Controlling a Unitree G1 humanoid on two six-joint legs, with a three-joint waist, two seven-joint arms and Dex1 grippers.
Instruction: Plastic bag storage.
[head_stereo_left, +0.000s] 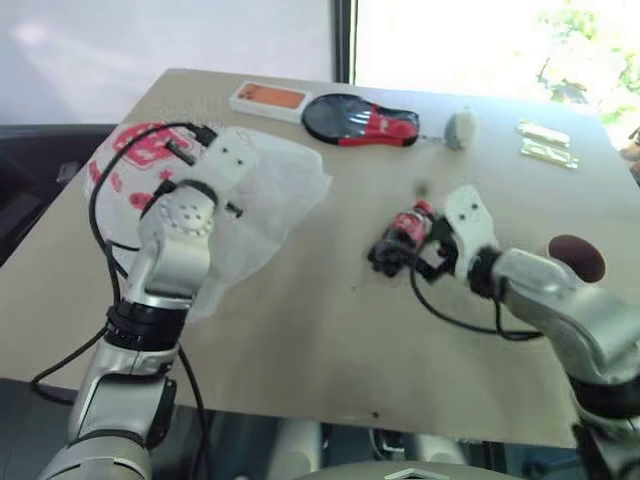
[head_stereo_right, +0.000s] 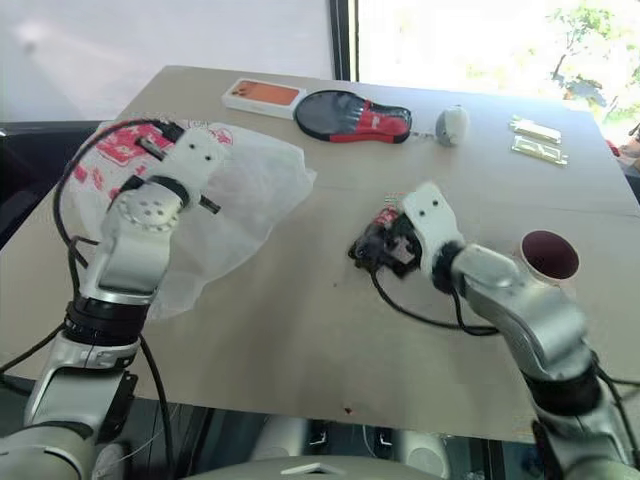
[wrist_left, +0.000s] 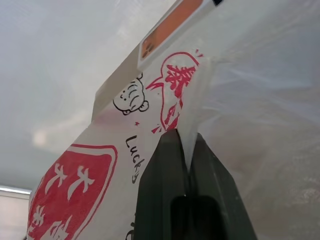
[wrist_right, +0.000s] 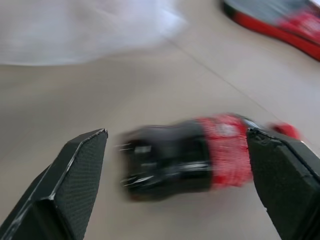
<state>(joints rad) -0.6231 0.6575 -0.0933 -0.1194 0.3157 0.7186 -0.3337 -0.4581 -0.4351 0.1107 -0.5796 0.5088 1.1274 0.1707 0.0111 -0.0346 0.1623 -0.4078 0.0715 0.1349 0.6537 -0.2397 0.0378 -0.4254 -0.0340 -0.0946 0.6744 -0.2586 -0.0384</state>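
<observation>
Tabletop (head_stereo_left: 300, 330), tan and flat, carries the plastic bag (head_stereo_left: 270, 200) at its far left, lying crumpled. Left gripper (wrist_left: 184, 150) is clenched on a fold of the bag's film. Right gripper (wrist_right: 175, 165) stands released, straddling a small cola bottle (wrist_right: 185, 155). Judgement: bag is light, limp, slippery; pinch gathered film.

Head eyes look down over one table (head_stereo_left: 300, 330); wrist cameras sit close behind each pincer.
</observation>
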